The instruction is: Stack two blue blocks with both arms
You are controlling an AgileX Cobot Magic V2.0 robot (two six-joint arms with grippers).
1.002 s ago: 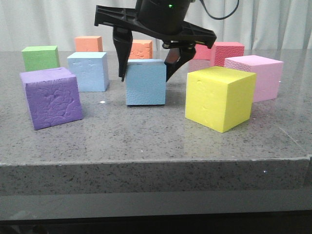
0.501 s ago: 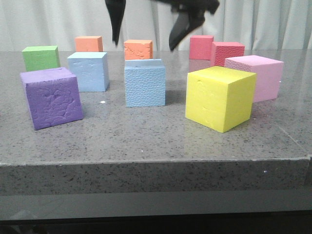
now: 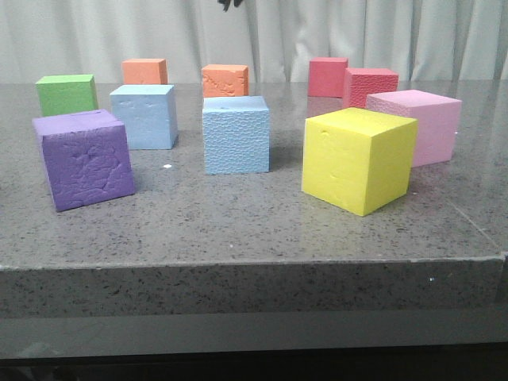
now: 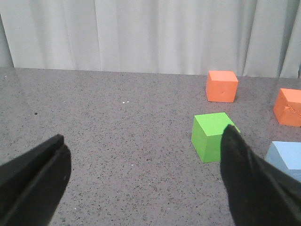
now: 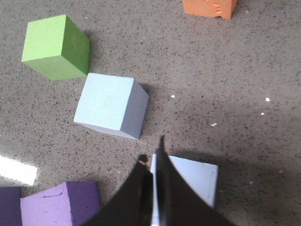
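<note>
Two sky-blue blocks stand apart on the grey table. The smoother blue block [image 3: 144,117] is at the left. The pebbled blue block [image 3: 236,135] is at the centre. In the right wrist view the smoother block [image 5: 110,106] lies beside the green cube, and the pebbled block [image 5: 195,181] lies under my fingers. My right gripper [image 5: 151,153] is shut, empty and high above the pebbled block; only a dark tip [image 3: 230,4] shows at the front view's top edge. My left gripper [image 4: 144,136] is open and empty over bare table, with a blue block's corner [image 4: 287,157] beside it.
A purple cube [image 3: 82,159] is front left, a green cube [image 3: 66,94] behind it. A yellow cube [image 3: 359,159] and pink cube [image 3: 417,125] are at the right. Two orange cubes [image 3: 225,80] and two red cubes [image 3: 369,86] line the back.
My right gripper has risen from around the pebbled blue block to the top edge of the front view. The block stays on the table.
</note>
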